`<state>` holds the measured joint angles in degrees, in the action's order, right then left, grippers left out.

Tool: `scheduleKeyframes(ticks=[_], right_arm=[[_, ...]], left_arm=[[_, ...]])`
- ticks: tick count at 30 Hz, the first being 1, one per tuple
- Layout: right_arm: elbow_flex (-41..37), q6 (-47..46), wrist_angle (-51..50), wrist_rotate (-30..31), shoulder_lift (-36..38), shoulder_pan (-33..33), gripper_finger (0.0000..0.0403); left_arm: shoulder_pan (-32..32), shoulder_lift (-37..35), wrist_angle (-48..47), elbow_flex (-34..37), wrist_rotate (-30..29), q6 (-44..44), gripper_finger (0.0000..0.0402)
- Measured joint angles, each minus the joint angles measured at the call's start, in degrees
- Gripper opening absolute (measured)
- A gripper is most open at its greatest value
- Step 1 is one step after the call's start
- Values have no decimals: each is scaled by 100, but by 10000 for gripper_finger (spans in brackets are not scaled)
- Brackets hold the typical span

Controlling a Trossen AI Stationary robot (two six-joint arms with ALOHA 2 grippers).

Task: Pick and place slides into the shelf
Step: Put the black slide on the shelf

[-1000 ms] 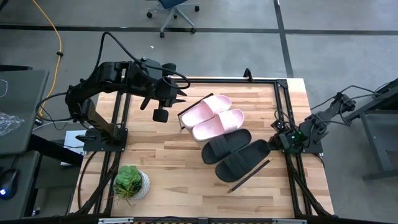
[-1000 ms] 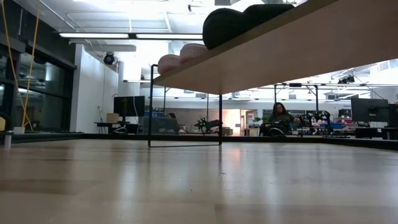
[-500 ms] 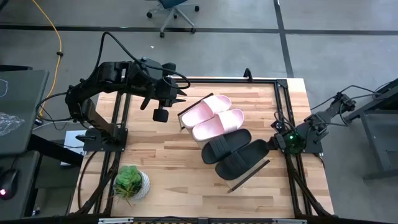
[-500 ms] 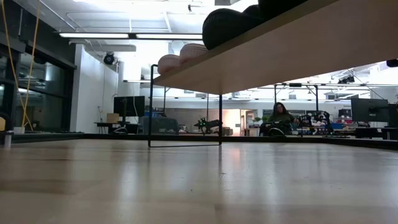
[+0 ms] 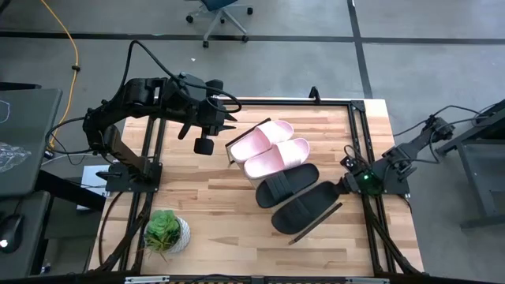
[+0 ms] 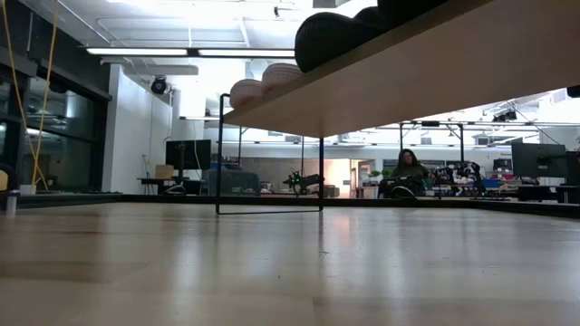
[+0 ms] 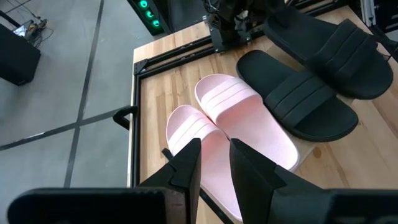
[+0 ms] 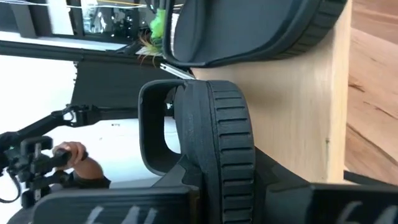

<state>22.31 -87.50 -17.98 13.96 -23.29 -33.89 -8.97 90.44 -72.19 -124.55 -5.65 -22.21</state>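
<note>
High view shows the shelf [image 5: 322, 218] lying slantwise on the table [image 5: 213, 213], almost wholly covered: only a pale strip and its thin dark rims at the two ends peek out. All four slides sit in a row along it. The two pink slides [image 5: 271, 147] lie at the shelf's far end, the two black slides [image 5: 296, 193] at its near end, each sandal touching the next.

Right claw [image 5: 345, 186] is at the shelf's near end, against the heel of the last black slide [image 5: 306, 207]. From above its fingers are too small and dark to separate. In the right wrist view a ribbed black sandal edge [image 8: 224, 143] fills the space in front of the camera and appears held, with the shelf's pale top surface beside it; the fingers themselves are hidden, so I cannot tell how wide they stand or whether they truly grip.

Left claw [image 5: 224, 121] hovers just beyond the shelf's far end, near the pink pair. In the left wrist view its two dark fingers [image 7: 186, 167] stand slightly apart with nothing between them, above the pink slides.

Low view sees the shelf only from underneath, cut off at the frame edge, with sandal tips showing above it.

A potted plant [image 5: 166, 231] stands well apart from the shelf, at the table's near corner on the left arm's side.
</note>
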Motion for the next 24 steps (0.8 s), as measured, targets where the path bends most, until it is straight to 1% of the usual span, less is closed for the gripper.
scheduleKeyframes(ticks=[6,13,14,20,24], right_arm=[[0,-2,80,61,-265,0,35],[0,-9,76,79,-303,-2,35],[0,-8,66,79,-303,-2,39],[0,-118,-65,97,-303,0,93],[0,-119,-60,191,-302,0,100]], left_arm=[[0,0,1,0,0,-1,74],[0,0,1,0,0,-1,74],[0,1,1,0,1,-1,74],[0,-1,1,0,0,-1,74],[0,-1,1,0,0,1,74]])
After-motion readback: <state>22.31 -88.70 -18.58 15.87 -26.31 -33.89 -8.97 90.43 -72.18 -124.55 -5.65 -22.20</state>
